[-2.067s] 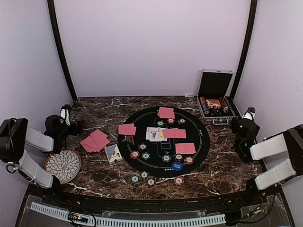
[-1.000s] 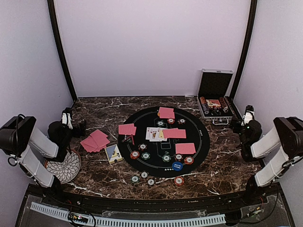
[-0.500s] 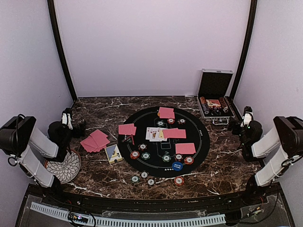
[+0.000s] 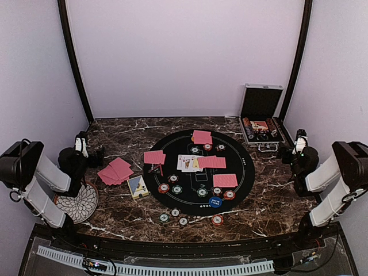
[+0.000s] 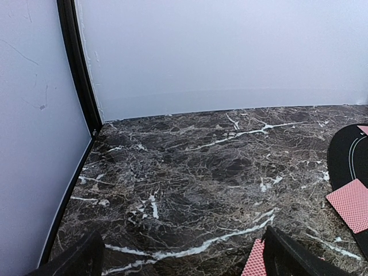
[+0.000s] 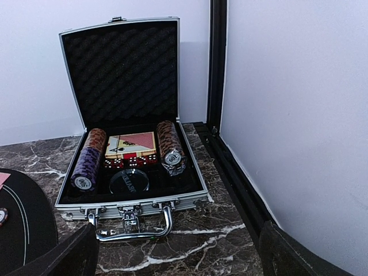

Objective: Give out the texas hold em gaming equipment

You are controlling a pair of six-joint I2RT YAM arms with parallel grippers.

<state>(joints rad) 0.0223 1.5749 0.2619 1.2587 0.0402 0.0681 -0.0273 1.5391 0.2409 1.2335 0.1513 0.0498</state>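
Red-backed cards [image 4: 202, 137] lie in several small piles on the round black mat [image 4: 247, 169], with face-up cards [image 4: 188, 163] at its centre. More red-backed cards [image 4: 115, 171] lie fanned on the marble at the left, and show in the left wrist view [image 5: 352, 204]. Small red, green and white chips [image 4: 170, 188] and a blue button disc [image 4: 215, 202] sit on the mat's near half; more chips [image 4: 173, 216] lie just off it. My left gripper [image 4: 92, 150] is open and empty at the far left. My right gripper [image 4: 290, 145] is open and empty beside the chip case.
The open silver-edged chip case [image 4: 261, 129] stands at the back right; in the right wrist view [image 6: 131, 172] it holds chip rolls, a card deck and dice. A white flower-patterned plate [image 4: 79, 202] sits at the front left. A card box [image 4: 138, 186] lies by the mat.
Both arms shifted slightly between the earliest frame and a second ago, then held still. Cards and chips have not moved.
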